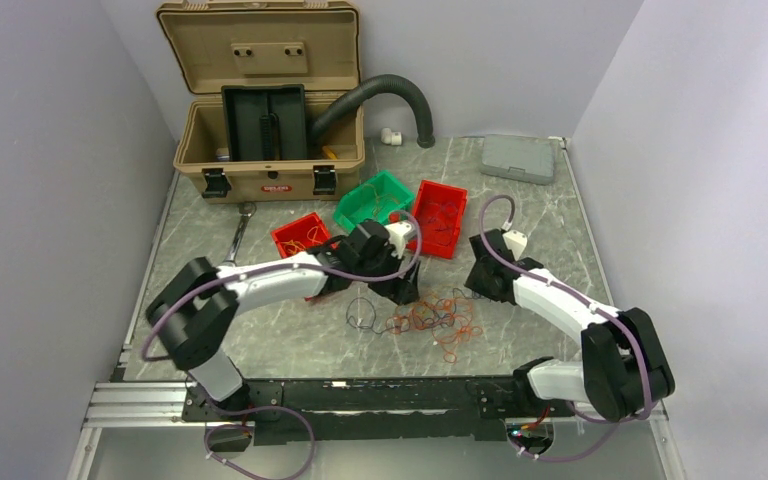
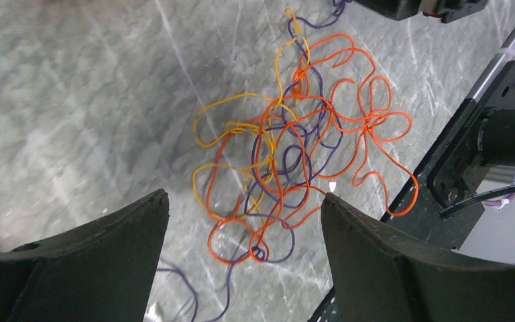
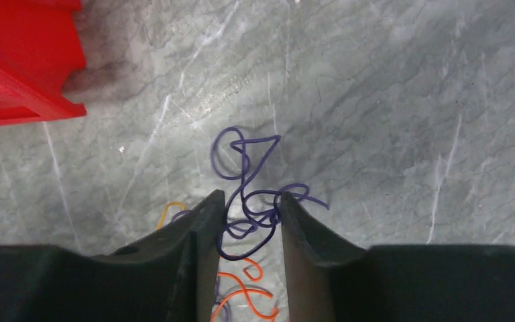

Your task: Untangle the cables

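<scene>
On the grey marbled worktop (image 1: pixel 520 215), in the top view, the cables (image 1: pixel 438 320) lie as a loose tangle of orange, yellow and dark purple strands between the two arms. At the 11 o'clock corner stands an open tan toolbox (image 1: pixel 260 175). It has a small red label on its front, but the writing is too small to read. No other lettering can be made out.

The tangle sits at about 4 o'clock from the left end effector (image 1: pixel 400 288) and about 8 o'clock from the right end effector (image 1: pixel 485 282), close to both.

In the left wrist view, the left end effector (image 2: pixel 245 201) has its fingers spread wide and holds nothing. The cables (image 2: pixel 295 161) lie flat on the worktop beyond it, from 12 to 2 o'clock, and a few orange and purple loops reach into the gap between the fingers.

In the right wrist view, the right end effector (image 3: pixel 251 201) has its fingers a narrow gap apart. Dark purple loops of cable (image 3: pixel 245 168) run through that gap and on toward 12 o'clock. I cannot tell whether the strands are pinched. A red bin (image 3: pixel 20 67) sits at 10 o'clock.
</scene>
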Robot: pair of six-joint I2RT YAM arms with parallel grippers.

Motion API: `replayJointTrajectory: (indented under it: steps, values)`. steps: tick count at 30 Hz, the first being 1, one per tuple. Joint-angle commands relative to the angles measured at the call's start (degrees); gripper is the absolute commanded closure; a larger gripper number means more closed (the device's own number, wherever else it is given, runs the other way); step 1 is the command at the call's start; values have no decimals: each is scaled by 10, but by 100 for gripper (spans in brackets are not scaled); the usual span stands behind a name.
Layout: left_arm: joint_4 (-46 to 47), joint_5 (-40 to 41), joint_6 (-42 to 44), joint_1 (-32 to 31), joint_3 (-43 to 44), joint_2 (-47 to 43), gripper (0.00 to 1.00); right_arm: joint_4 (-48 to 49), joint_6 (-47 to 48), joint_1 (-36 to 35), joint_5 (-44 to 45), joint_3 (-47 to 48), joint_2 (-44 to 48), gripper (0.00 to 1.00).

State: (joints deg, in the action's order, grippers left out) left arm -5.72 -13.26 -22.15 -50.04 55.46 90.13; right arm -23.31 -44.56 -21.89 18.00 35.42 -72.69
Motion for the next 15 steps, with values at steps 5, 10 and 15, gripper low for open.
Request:
replayJointTrajectory:
  steps: [5, 10, 15]
  values:
    - [4, -73, 14, -31, 89, 119, 14, -4, -2, 7, 16, 1, 56, 100]
    - [-16, -87, 15, -33, 116, 162, 52, -54, 4, 10, 33, 27, 159, 100]
    - [-32, -19, 9, -30, 82, 124, 100, -146, -15, 14, 107, 85, 238, 100]
